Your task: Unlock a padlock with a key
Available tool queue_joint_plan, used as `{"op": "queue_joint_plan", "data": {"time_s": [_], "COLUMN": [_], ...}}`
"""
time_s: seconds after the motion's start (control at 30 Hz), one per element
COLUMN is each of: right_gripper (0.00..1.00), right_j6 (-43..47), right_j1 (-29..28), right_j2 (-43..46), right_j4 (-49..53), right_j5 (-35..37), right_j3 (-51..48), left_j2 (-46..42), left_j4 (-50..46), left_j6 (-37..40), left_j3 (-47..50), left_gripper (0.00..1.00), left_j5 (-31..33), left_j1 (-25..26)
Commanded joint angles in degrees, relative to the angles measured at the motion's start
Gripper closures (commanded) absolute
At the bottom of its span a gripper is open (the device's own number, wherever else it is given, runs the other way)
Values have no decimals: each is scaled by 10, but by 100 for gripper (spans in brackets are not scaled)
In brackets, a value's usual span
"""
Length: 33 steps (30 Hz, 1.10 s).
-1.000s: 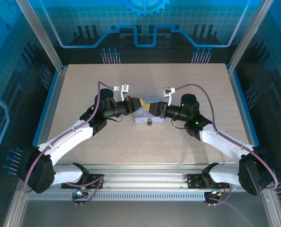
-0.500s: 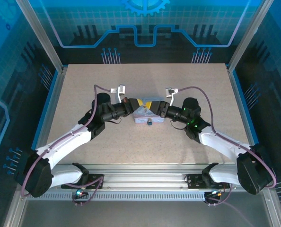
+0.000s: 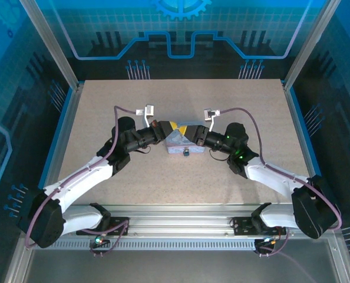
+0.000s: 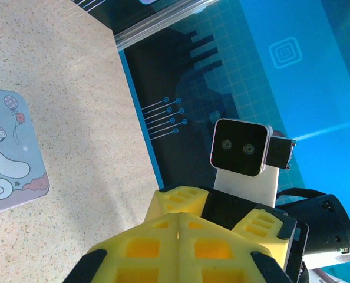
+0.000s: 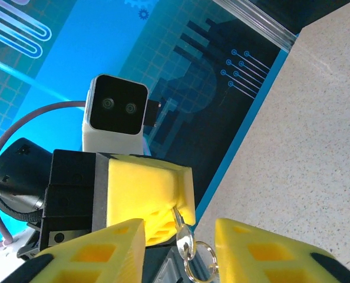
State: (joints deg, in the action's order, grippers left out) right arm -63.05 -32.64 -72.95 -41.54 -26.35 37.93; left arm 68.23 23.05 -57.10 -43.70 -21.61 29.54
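Handover seems the reason your left end effector [image 4: 178, 239] pinches the key [image 5: 182, 231] above the tin box [image 3: 176, 145] while your right end effector [image 5: 181, 243] is spread around it, the padlock [image 3: 187, 152] at the box's near side.

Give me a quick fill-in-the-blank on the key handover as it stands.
1. The left gripper is ___ on the key.
2. The right gripper has its fingers ___, one on either side of the key.
3. The metal ring hangs from the ___.
Missing words: shut; apart; key.
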Motion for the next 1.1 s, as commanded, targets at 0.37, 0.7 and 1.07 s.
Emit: {"op": "queue_joint_plan", "data": {"time_s": [0.37,0.7,1.07], "right_gripper": [82,100,100], "right_j6": [-17,-2,26], "right_j1": [-13,-11,-4], "right_j2": [-16,-9,11], "right_j4": [-47,-28,18], "right_j5": [5,10,11], "right_j3": [14,13,15], "left_j2": [-14,-18,-29], "left_j4": [38,46,45], "left_j6": [-12,-12,-13], "left_j3": [17,23,29], "left_gripper": [100,100,100], "left_j5": [20,18,15], "left_j1": [4,4,4]}}
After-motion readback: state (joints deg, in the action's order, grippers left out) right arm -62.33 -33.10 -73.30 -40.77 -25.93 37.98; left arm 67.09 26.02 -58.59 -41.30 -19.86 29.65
